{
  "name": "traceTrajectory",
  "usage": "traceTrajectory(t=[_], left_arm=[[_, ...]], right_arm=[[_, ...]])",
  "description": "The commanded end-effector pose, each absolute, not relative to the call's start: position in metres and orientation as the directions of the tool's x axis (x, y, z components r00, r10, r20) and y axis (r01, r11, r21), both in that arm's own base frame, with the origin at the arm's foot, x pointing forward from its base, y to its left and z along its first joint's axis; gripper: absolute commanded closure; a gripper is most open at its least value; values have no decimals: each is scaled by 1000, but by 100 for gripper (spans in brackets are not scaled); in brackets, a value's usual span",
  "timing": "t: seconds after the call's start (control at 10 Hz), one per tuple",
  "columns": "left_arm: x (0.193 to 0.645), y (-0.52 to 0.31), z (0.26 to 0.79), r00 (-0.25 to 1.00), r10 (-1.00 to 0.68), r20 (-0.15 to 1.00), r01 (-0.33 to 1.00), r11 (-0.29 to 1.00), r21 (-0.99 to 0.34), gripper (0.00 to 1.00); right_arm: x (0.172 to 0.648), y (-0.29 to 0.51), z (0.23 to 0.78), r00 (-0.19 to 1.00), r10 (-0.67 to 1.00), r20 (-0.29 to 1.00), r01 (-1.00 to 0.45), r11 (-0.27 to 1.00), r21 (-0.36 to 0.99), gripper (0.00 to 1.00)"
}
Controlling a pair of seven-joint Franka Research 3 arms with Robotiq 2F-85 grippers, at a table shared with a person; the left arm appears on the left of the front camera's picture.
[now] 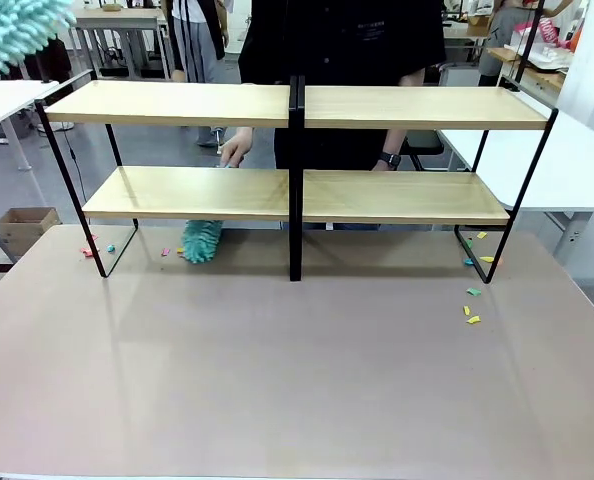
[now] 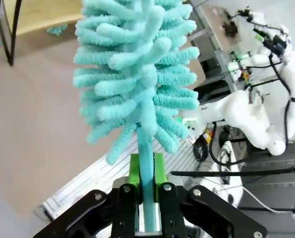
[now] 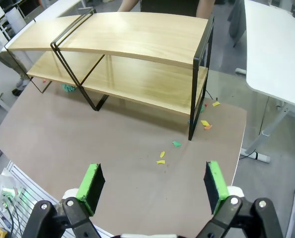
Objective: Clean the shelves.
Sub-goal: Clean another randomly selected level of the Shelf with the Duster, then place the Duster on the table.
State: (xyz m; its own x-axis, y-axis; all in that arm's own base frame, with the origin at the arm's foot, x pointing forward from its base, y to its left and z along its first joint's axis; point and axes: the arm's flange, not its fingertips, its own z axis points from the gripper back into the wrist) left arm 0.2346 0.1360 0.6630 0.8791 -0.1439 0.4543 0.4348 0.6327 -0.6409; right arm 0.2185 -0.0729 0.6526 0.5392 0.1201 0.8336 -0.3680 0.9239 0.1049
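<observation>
Shelves point(image 1: 292, 190) sit at 12 o'clock on the brown table point(image 1: 297, 380): two tiers, four boards, black frame. A second duster point(image 1: 202, 241) lies under the lower left board, with a person's hand point(image 1: 235, 150) above it. Paper scraps point(image 1: 472, 305) at 2 o'clock, more at 10. Left gripper point(image 2: 146, 171) is clamped on a teal duster point(image 2: 137, 74); right gripper point(image 3: 152, 181) is spread wide, nothing in it. Near half of the table is bare.

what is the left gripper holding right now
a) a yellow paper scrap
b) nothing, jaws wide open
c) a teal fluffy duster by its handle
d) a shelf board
c: in the left wrist view the left gripper is shut on the handle of the teal duster, whose fluffy head rises above the green pads.
</observation>
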Motion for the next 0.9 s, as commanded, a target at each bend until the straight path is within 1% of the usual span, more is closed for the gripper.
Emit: traceTrajectory(t=[0.0,0.8], left_arm=[[241,131,669,858,-165,486,470,633,-615,87],[241,131,669,858,-165,486,470,633,-615,87]], right_arm=[[221,-73,654,525,115,844,-378,919,111,0],[221,-73,654,525,115,844,-378,919,111,0]])
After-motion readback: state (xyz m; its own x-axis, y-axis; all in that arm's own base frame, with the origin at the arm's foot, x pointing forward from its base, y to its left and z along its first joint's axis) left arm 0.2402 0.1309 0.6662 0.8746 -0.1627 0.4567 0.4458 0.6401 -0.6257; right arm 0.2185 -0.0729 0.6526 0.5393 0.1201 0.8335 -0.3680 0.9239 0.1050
